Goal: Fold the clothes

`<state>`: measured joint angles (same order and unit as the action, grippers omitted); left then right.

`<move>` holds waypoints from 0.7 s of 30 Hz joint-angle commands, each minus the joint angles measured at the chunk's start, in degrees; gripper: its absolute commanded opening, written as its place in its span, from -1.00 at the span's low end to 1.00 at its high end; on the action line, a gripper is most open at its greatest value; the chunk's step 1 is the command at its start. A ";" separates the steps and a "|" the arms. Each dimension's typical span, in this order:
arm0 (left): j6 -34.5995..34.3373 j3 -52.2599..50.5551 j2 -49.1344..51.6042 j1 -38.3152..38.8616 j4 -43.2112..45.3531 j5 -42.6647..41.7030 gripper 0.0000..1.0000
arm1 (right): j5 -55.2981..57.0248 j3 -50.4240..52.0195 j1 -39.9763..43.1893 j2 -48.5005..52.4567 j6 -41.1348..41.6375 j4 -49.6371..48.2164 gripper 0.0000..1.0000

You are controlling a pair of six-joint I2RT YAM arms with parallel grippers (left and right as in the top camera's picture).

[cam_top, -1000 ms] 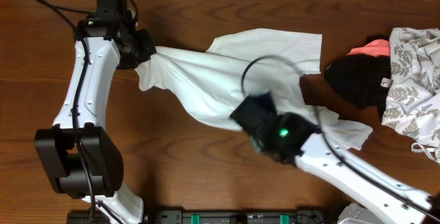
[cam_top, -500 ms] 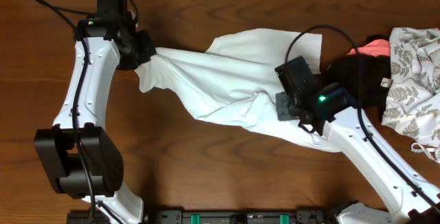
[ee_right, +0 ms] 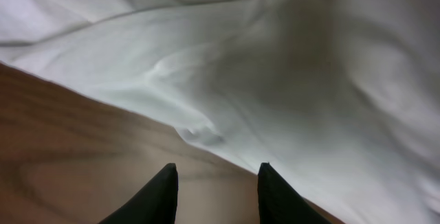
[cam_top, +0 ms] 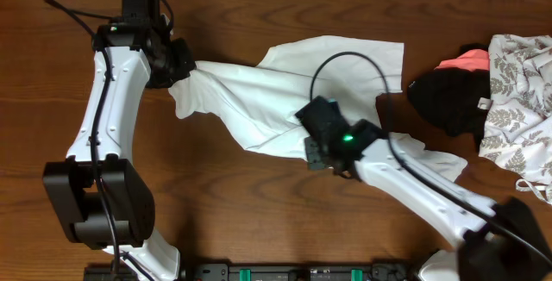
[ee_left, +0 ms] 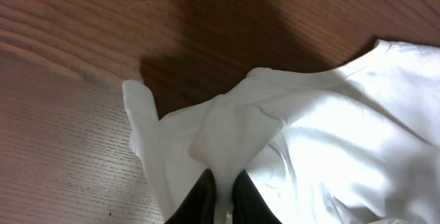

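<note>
The clothes are a white T-shirt [cam_top: 285, 87], lying crumpled and stretched across the middle of the wooden table. My left gripper [cam_top: 184, 64] is shut on the shirt's left end, and in the left wrist view a bunched fold of the shirt [ee_left: 234, 131] is pinched in the left gripper [ee_left: 223, 185]. My right gripper [cam_top: 316, 147] hovers over the shirt's lower edge. In the right wrist view the right gripper [ee_right: 216, 174] stands open over bare wood with nothing between its fingers, and the shirt's hem [ee_right: 206, 131] lies just ahead.
At the right edge lies a pile of other garments: a black one [cam_top: 448, 100], a coral one [cam_top: 466, 59] and a leaf-patterned fabric [cam_top: 517, 91]. The black one almost touches the shirt's right side.
My right arm swung up to the right and came back left to the shirt's lower edge, its jaws opening wider on the way. The left arm has stayed put, still gripping the shirt.
</note>
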<state>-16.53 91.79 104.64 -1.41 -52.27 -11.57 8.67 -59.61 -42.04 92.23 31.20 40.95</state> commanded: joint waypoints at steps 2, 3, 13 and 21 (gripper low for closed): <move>-0.07 0.33 0.04 -0.28 -0.20 0.70 -0.79 | 4.26 0.39 -2.69 5.42 8.74 -3.91 -0.25; -0.07 0.33 0.04 -0.28 -0.20 0.68 -0.79 | 5.33 0.39 -2.91 6.45 10.29 -4.28 -0.25; -0.07 0.33 0.04 -0.28 -0.17 0.70 -0.80 | 12.13 0.39 -2.97 10.75 15.30 -7.72 -0.25; -0.04 0.33 0.04 -0.28 -0.17 0.70 -0.88 | 11.91 0.37 -2.93 10.75 14.86 -11.58 -0.18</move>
<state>-16.53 91.79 104.64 -1.41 -52.27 -11.57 18.85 -59.42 -44.64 102.63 45.19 29.65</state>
